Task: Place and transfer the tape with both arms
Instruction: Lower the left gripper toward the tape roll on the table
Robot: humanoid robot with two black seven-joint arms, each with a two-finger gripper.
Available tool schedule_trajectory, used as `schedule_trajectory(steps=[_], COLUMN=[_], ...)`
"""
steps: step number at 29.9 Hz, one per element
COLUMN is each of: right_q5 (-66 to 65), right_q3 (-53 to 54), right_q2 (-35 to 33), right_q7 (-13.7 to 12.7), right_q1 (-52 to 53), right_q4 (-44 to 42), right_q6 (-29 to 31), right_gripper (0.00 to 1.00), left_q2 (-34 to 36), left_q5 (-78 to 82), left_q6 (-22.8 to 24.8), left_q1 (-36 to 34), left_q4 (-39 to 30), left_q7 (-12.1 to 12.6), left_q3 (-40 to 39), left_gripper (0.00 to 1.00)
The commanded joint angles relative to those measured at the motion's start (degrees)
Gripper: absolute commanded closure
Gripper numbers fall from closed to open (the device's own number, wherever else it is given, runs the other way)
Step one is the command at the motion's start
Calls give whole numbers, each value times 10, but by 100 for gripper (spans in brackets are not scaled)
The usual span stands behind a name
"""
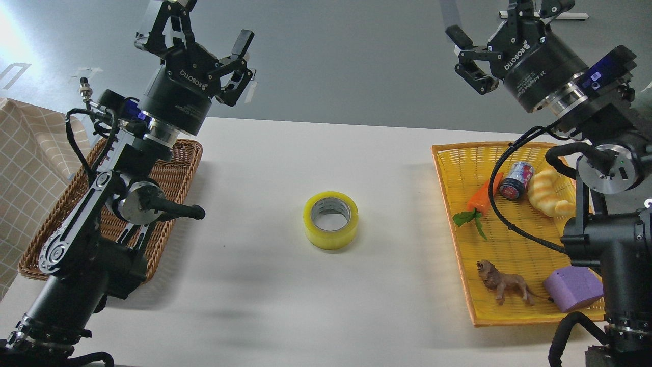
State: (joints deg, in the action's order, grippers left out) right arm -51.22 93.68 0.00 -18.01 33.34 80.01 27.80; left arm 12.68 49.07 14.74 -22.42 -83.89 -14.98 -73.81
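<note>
The tape [330, 220], a wide yellow roll with a grey-white core, lies flat on the white table [285, 285] at its middle, core opening facing up. My left gripper [204, 30] is raised high above the table's far left, open and empty, well away from the tape. My right gripper [496, 25] is raised high at the far right, above the yellow basket's far edge, open and empty. Neither gripper touches the tape.
A brown wicker tray [178, 168] sits at the left, partly behind my left arm. A yellow basket [458, 168] at the right holds a carrot [484, 196], a can [515, 179], a bread roll [547, 196], a toy lion [504, 288] and a purple block [573, 289]. A checked cloth [25, 168] lies far left.
</note>
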Motion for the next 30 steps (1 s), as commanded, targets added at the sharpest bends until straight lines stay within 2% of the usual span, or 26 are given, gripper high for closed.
schedule_trajectory(steps=[1,4,7,9,12,15,16,21,26,27,30], right_q5=[1,0,0,0,0,0,0,0,0,-3,-4], right_q3=[-1,-2,-3,-3,-4,-5,-7,-6,-6,-8,-21], right_q2=[0,0,0,0,0,0,0,0,0,0,0], right_q7=[0,0,0,0,0,0,0,0,0,0,0], right_q1=[-9,-10,-10,-10,-19,-23,-27,-27,-28,-38,-44], right_q4=[2,2,2,2,3,2,4,4,4,4,12], right_q6=[0,0,0,0,0,0,0,0,0,0,0], right_gripper=[0,0,0,0,0,0,0,0,0,0,0], left_q2=[0,11,14,14,12,6,3,1,2,7,3], left_q5=[145,237,334,358,541,626,689,759,759,759,759], left_q6=[-64,-99,-127,-131,-143,-152,-157,-169,-189,-203,-205], left_q1=[-20,-36,-42,-41,-34,-33,-32,-33,-32,-23,-18], left_q4=[1,0,6,7,9,21,47,114,130,134,157], left_q7=[6,6,6,6,7,10,15,30,29,30,30], left_q3=[32,85,105,107,145,169,189,207,230,275,284], left_gripper=[2,2,2,2,2,2,2,2,2,2,2])
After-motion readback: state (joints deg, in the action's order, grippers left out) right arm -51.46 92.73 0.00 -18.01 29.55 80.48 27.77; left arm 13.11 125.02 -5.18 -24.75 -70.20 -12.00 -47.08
